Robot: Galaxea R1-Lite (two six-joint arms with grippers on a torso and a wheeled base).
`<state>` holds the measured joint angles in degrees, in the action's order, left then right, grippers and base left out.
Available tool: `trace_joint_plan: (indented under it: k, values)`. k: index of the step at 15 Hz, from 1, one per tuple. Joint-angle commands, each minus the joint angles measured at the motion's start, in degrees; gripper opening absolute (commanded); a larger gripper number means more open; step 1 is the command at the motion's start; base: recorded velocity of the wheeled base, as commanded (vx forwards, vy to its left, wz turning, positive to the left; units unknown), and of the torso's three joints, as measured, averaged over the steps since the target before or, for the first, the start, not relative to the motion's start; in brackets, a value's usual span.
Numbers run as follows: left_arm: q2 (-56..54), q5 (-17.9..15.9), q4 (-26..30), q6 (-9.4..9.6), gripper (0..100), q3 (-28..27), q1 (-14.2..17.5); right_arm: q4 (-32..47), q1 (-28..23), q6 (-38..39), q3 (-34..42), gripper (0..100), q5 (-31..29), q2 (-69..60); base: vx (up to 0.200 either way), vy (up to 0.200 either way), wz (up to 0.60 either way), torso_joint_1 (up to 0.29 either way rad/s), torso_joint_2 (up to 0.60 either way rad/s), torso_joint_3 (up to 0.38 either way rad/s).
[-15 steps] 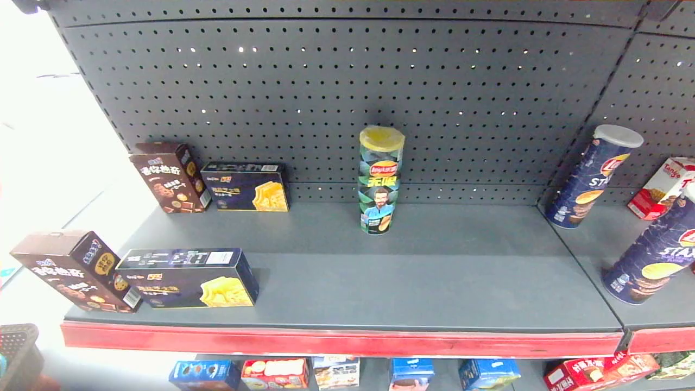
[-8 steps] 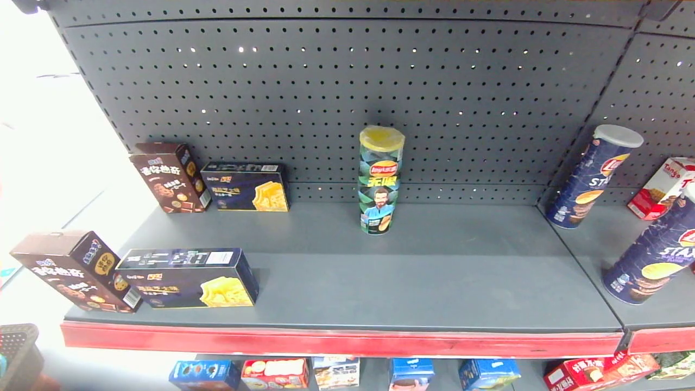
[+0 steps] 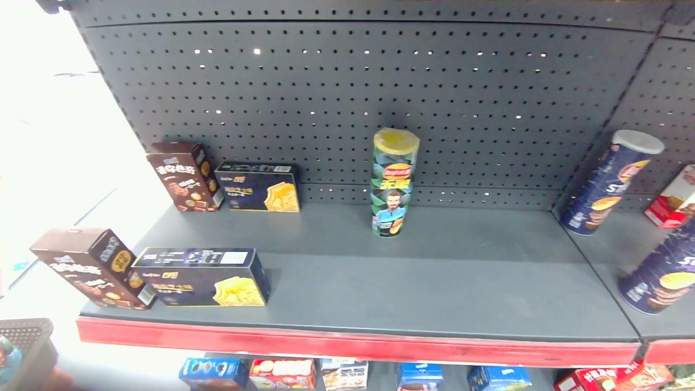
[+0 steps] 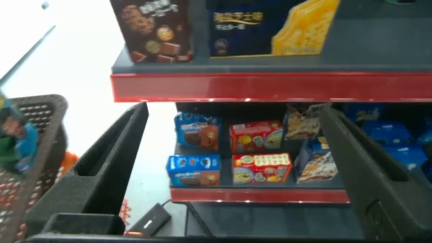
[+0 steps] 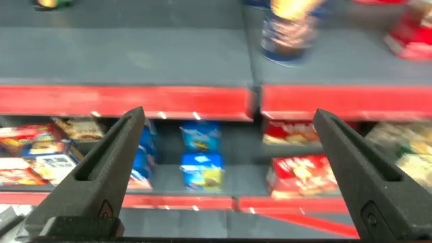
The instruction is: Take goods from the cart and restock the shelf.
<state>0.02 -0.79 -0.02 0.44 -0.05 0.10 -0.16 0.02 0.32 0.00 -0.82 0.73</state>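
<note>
standing upright toward the back of the shelf (image 3: 434, 282), the green chip can (image 3: 395, 182) has its long axis vertical. its yellow lid is on top and its printed face is turned to the front. it is just in front of the pegboard back (image 3: 326, 108) and well apart from the other goods.

on the left part of the deck, the back brown box (image 3: 184, 176) and the front brown box (image 3: 92, 269) stand on end, long axis up. the front one is at the corner by the red front edge (image 3: 353, 345). just beside each, on its right, a flat box lies with its long axis running left to right along the shelf and its yellow picture facing front. these are the back blue box (image 3: 259, 187) and the front blue box (image 3: 203, 277). whether each pair touches i cannot tell.

on the next section to the right, the far blue can (image 3: 611, 182) stands with its grey lid up. the near blue can (image 3: 659, 271) is cut off by the frame, and a red box (image 3: 673, 203) sits between them, farther right.

the left gripper (image 4: 233, 115) faces the shelving with its fingers (image 4: 101, 175) spread wide and nothing between them. small packets (image 4: 256, 152) on the lower shelf show through the gap. low at the robot's left is the mesh basket (image 4: 34, 155), holding a blue-green item (image 4: 17, 138) too blurred to name.

the right gripper (image 5: 229, 116) also faces the red edge, its fingers (image 5: 358, 175) parted and empty.
</note>
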Motion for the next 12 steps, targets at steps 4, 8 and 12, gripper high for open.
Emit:
trace_joint_plan:
  k: [4,8,12]
  values:
    - [0.0,0.0,0.0,0.00,100,0.0,0.0,0.0,0.0,-0.1,0.0,100,0.0,0.0,0.000,0.000,0.60,0.010,0.00,-0.001]
    - [0.0,0.0,0.0,0.00,100,0.0,0.0,0.0,0.0,-0.1,0.0,100,0.0,0.0,0.000,0.000,0.60,0.001,0.00,0.001]
    - [0.0,0.0,0.0,0.00,100,0.0,0.0,-0.1,0.0,0.0,0.0,100,-0.2,0.1,0.000,0.000,0.00,0.000,0.00,0.000]
